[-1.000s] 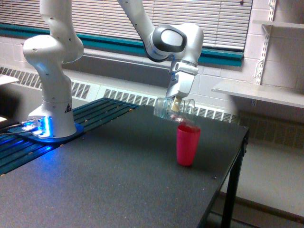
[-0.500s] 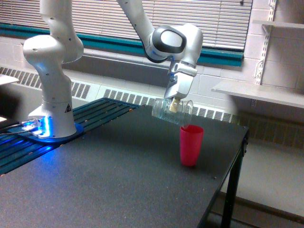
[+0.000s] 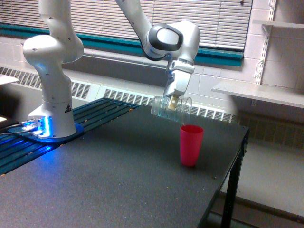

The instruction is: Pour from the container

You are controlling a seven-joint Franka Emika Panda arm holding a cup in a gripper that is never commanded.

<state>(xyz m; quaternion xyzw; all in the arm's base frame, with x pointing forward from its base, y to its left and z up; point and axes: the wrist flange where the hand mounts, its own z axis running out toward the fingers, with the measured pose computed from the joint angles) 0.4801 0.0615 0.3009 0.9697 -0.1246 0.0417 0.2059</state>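
Gripping the container (image 3: 172, 108) from above, the hand (image 3: 173, 101) is closed on its clear wall, with one pale fingertip (image 3: 174, 101) showing against the plastic. The container — a small see-through cup — lies tipped almost onto its side in the air, its wider mouth pointing toward the exterior view's right and slightly downward. It hangs above the worktop (image 3: 109, 180), touching nothing but the hand. Below it and a little toward the exterior view's right stands a pink cup (image 3: 191, 145), upright on the dark worktop, its open rim clear of the container with a gap of air between them. Whether anything is inside either cup cannot be told. The white arm (image 3: 166, 40) reaches down from the upper left of the exterior view, and its base (image 3: 52, 114) stands at that view's left edge of the worktop, beside a blue glow.
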